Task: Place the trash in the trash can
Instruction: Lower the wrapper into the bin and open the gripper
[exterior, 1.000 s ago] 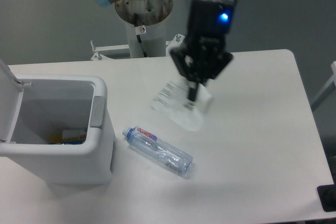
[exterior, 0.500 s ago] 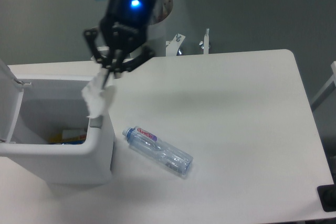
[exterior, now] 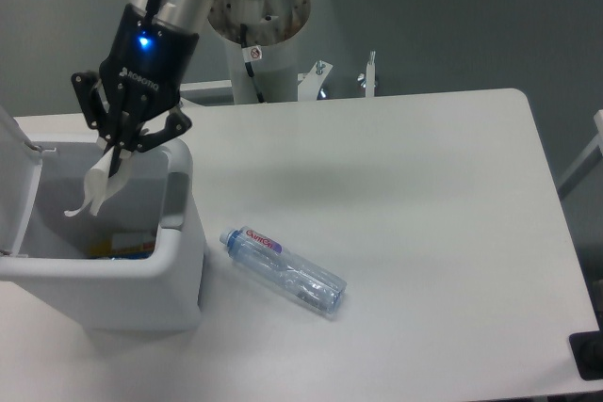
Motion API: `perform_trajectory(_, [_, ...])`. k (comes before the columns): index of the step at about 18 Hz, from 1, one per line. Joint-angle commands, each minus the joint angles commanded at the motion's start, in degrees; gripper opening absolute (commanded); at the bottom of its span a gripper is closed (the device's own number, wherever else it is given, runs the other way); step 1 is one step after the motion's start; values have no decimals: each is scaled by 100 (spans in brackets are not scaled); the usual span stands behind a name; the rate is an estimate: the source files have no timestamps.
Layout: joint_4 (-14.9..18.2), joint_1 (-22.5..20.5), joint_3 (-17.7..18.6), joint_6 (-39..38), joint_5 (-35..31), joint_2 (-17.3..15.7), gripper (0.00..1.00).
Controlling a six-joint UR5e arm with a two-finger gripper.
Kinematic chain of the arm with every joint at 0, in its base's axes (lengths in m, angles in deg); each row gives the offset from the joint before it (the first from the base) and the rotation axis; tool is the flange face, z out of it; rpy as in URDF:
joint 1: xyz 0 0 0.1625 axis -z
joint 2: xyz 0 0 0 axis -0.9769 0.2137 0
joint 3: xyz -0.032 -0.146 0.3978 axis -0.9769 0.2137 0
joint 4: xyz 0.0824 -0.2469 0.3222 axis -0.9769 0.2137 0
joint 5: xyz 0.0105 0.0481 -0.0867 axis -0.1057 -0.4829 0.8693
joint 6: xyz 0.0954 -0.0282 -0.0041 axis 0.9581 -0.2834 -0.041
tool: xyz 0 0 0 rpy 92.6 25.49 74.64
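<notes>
While my claw point(exterior: 115, 159) pinches the white scrap point(exterior: 94, 187) at upper left, it hangs directly over the trash can point(exterior: 179, 261) opening. I judge release comes next.

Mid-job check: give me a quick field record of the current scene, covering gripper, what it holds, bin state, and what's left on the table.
gripper: above the bin opening, shut on the white scrap
white scrap: hanging from the fingers, over the bin's inside, not released
trash can: left side of table, lid flipped open, some coloured items at the bottom
bottle: lying on its side on the table, right of the bin, apart from it
left to bin: bottle
</notes>
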Motion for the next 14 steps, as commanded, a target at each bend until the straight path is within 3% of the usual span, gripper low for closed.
perform_trajectory(7, [-18,158,61,150,-9,264,11])
perform_trajectory(8, [-18,167,70,150,-9,273,18])
perform_trajectory(9, [-18,167,70,142,-9,282,32])
perform_trajectory(10, [-9,167,70,124,-9,282,59])
perform_trajectory(12, [0,158,0,115,-9,308,98])
perform_trajectory(14, [17,158,-27,71,-17,308,100])
